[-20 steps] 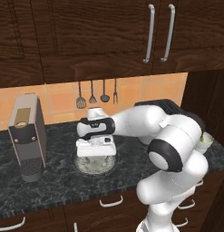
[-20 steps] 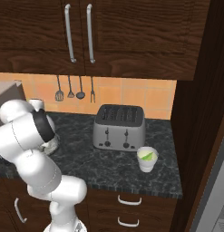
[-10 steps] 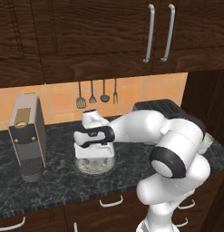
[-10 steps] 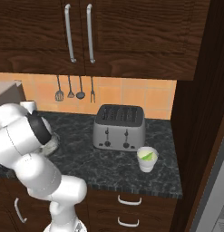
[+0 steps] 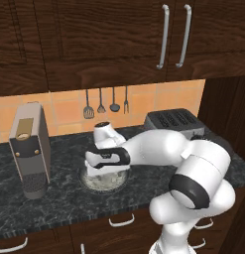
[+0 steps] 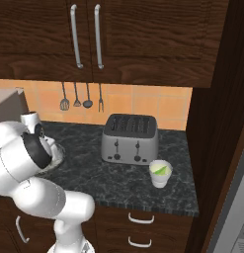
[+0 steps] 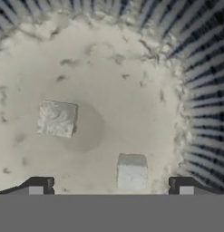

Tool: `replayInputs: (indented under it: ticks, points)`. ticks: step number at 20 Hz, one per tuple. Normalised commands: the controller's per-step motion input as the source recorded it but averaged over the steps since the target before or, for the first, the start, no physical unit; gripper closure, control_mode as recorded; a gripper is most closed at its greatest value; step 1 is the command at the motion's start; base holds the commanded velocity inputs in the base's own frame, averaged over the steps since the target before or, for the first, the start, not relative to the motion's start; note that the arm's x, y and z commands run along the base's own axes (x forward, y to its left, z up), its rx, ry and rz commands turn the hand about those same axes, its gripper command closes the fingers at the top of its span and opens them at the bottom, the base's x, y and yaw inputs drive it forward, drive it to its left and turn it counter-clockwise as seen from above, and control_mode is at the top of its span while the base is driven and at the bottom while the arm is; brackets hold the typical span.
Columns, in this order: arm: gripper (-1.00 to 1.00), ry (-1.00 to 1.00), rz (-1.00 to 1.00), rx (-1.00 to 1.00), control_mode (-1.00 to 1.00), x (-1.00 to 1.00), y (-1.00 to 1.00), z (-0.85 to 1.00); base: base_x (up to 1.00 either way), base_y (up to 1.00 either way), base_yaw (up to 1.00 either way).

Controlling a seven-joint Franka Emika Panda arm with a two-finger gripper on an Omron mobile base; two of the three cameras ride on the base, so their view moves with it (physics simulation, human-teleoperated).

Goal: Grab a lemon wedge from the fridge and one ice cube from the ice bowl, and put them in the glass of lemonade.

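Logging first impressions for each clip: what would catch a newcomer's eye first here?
The white arm bends low over the dark counter, its open pincer down in the ice bowl. In the hand view two pale ice cubes lie on the bowl's whitish floor, one between the fingertips, the other farther off. At right, the glass of lemonade stands beside the toaster.

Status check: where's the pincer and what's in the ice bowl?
Pincer open, down inside the ice bowl. Ice cube sits between its fingertips, not gripped; second cube off to one side. Glass of lemonade waits by toaster. Nothing in the way.
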Motion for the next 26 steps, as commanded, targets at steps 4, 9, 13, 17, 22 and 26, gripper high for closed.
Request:
replayInputs:
  ticks: [4, 9, 13, 17, 22, 26]
  points:
    - [-1.00, 0.02, 0.30, 0.03, -1.00, 0.26, 0.00, -0.22, 0.00, 0.00, 0.00]
    - [-1.00, 0.04, 0.15, 0.00, -1.00, 0.07, 0.17, -0.06, 0.00, 0.00, 0.00]
    - [-1.00, 0.07, 0.10, 0.00, -1.00, 0.10, 0.42, -0.03, 0.00, 0.00, 0.00]
    - [-1.00, -0.01, 0.00, 0.00, -1.00, -0.21, 0.04, -0.11, 0.00, 0.00, 0.00]
    - [-1.00, -0.07, -0.02, 0.00, -1.00, -0.14, -0.01, -0.02, 0.00, 0.00, 0.00]
    - [-1.00, -0.12, -0.04, 0.00, -1.00, -0.01, -0.11, 0.16, 0.00, 0.00, 0.00]
